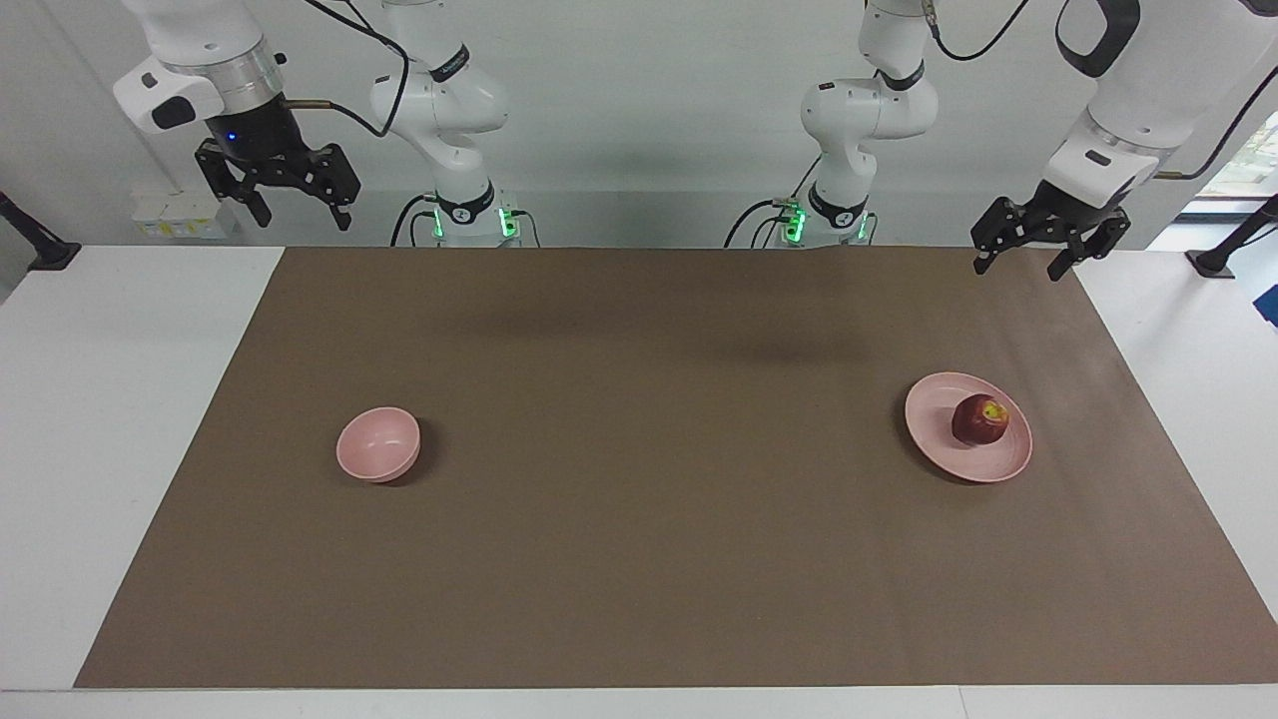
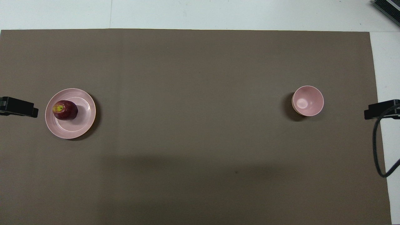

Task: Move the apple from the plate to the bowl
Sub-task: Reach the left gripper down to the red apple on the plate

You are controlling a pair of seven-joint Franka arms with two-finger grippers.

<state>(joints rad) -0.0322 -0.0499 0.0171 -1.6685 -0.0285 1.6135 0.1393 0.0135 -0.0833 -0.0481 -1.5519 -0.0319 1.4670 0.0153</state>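
Note:
A dark red apple (image 1: 979,419) (image 2: 65,110) with a yellowish stem patch sits on the pale pink plate (image 1: 939,439) (image 2: 81,123) toward the left arm's end of the table. The small pale pink bowl (image 1: 377,444) (image 2: 307,100) stands empty toward the right arm's end. My left gripper (image 1: 1018,262) hangs open in the air over the plate's end of the mat, apart from the plate; in the overhead view only its tip (image 2: 18,107) shows beside the plate. My right gripper (image 1: 296,210) waits open, raised at its own end.
A brown mat (image 1: 639,559) covers most of the white table (image 1: 120,399). A black cable (image 2: 376,147) loops at the right arm's end in the overhead view.

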